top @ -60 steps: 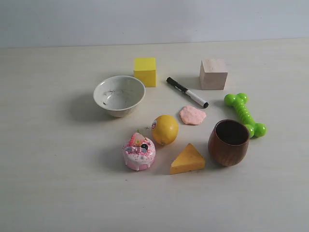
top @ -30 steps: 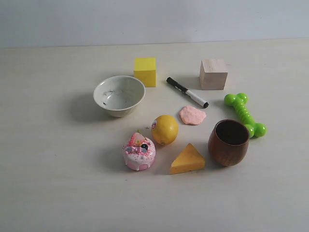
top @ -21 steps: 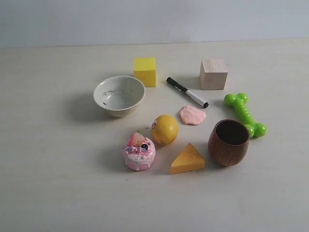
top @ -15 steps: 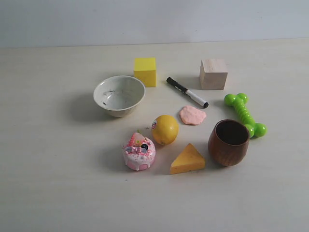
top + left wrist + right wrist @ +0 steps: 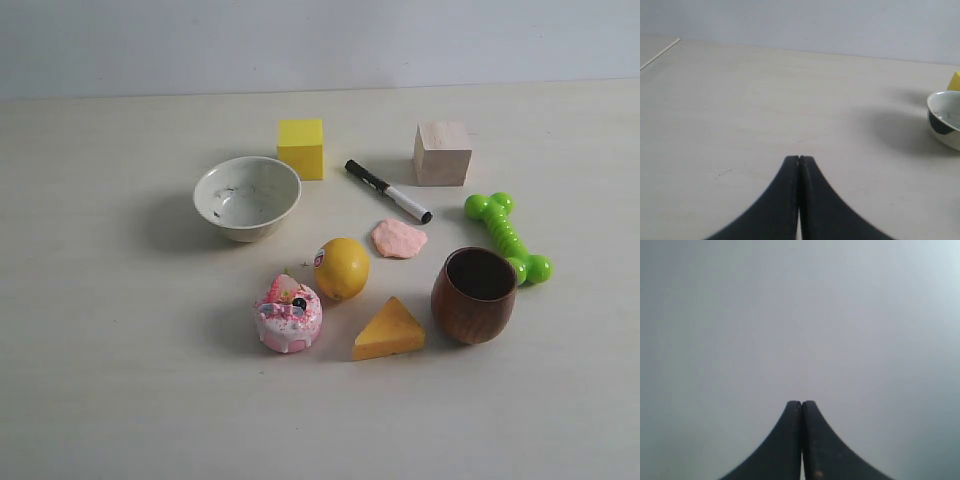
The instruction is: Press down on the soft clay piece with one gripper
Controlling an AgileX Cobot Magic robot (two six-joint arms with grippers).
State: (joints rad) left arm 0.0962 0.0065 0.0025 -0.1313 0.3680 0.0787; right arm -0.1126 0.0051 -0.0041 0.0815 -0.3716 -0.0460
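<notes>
The soft clay piece [image 5: 399, 239] is laid flat on the worktop [image 5: 100, 350], a little right of the middle of the exterior view, and its upper face is left uncovered. It is closely ringed by other things. A black-and-white marker [image 5: 388, 191] is placed aslant just behind it, the marker's tip end being near the clay's far edge but apart from it. A lemon [image 5: 342, 268] is set near it to the left and slightly nearer the camera. A dark wooden cup [image 5: 473, 295] is stood upright near it to the right and nearer the camera. A green bone toy [image 5: 508, 236] is laid farther right, just behind the cup. A cheese-shaped wedge [image 5: 388, 330] and a pink toy cake [image 5: 288, 313] are found in front of the lemon. Farther back, a pale wooden cube [image 5: 442, 153], a yellow cube [image 5: 301, 148] and a white bowl [image 5: 250, 228] are spread well apart from the clay.

The left hand [image 5: 799, 161] is seen in its wrist view with its two fingers pressed together and nothing held between them; it is pointed over bare worktop, with the bowl at the edge of that view. The right hand [image 5: 801, 404] is likewise closed and empty, and only a plain grey surface is shown beyond it.
</notes>
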